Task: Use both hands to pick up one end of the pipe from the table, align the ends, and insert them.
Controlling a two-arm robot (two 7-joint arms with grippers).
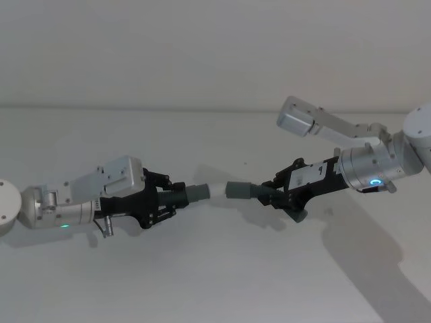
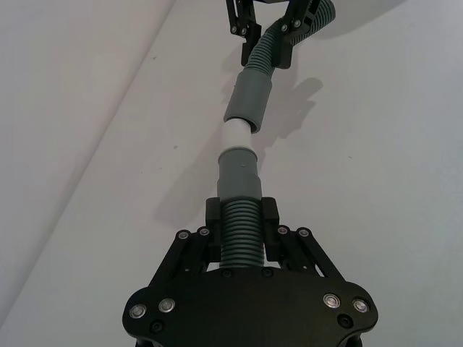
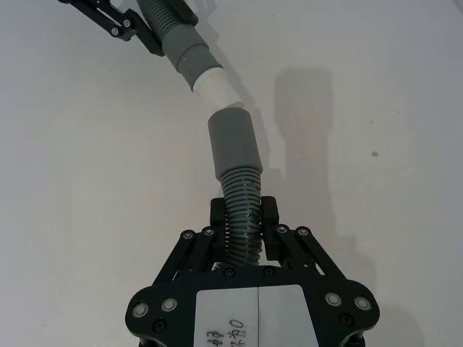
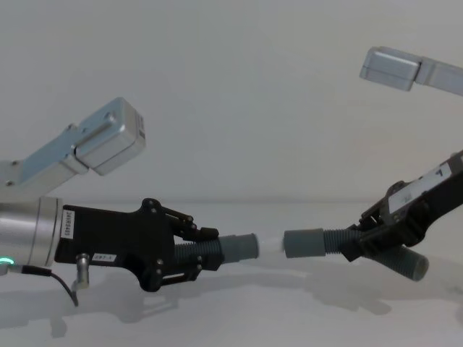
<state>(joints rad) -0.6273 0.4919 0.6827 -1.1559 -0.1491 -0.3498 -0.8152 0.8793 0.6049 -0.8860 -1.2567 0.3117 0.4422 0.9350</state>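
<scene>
A: Left gripper [image 1: 176, 196], left of centre in the head view: fingers closed on the ribbed section of the left hose piece [image 1: 190, 194], just behind its smooth cuff [image 1: 199, 192]. A white stub [image 1: 218, 188] sticks out of that cuff toward frame centre.

B: Confirmed in the left wrist view. Hose ribs sit between the two black fingers [image 2: 215, 211]; cuff and white stub extend up the middle of the frame.

A: Right gripper [image 1: 275, 192], right of centre: clamped on the ribs of the right hose piece [image 1: 259, 192]. Its cuff [image 1: 238, 190] points back at the stub. The ribbed tail [image 1: 297, 214] hangs below the gripper.

B: Contact between ends?

A: In the head view and the right wrist view the white tip meets the cuff mouth at a slight angle. Whether it has entered, cannot tell.

B: Height?

A: Chest view: both pieces held clear above the table [image 4: 239, 318], shadows beneath, roughly level at mid-frame.
</scene>
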